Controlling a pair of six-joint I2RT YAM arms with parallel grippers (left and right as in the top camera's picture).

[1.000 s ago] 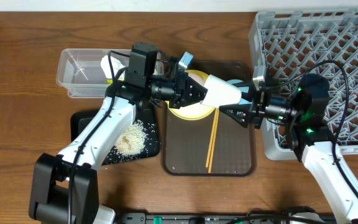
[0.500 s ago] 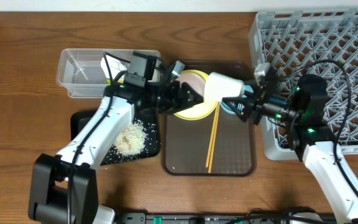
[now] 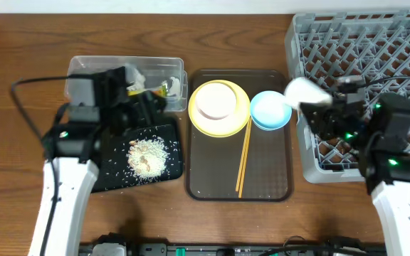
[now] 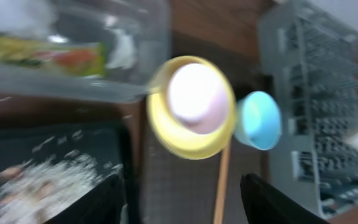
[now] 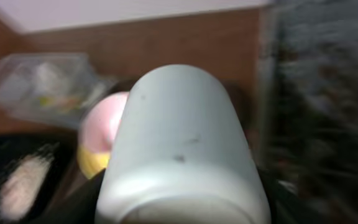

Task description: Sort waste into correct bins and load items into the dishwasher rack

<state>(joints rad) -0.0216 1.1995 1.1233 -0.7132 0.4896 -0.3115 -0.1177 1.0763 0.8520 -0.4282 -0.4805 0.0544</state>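
Swung rightward since a second ago: small white cup (image 3: 302,90), now lying sideways above the left rim of the dishwasher rack (image 3: 376,50), clamped between the fingers of the right gripper (image 3: 317,105). Pulled back over the black tray (image 3: 175,171): left gripper (image 3: 144,107), fingers (image 4: 272,199) spread wide, empty. Probably light, rigid and smooth-glazed, hence slippery and easy to chip. Best held squarely across the round wall near mid-height, firm but not crushing. Lower gently between the pegs.
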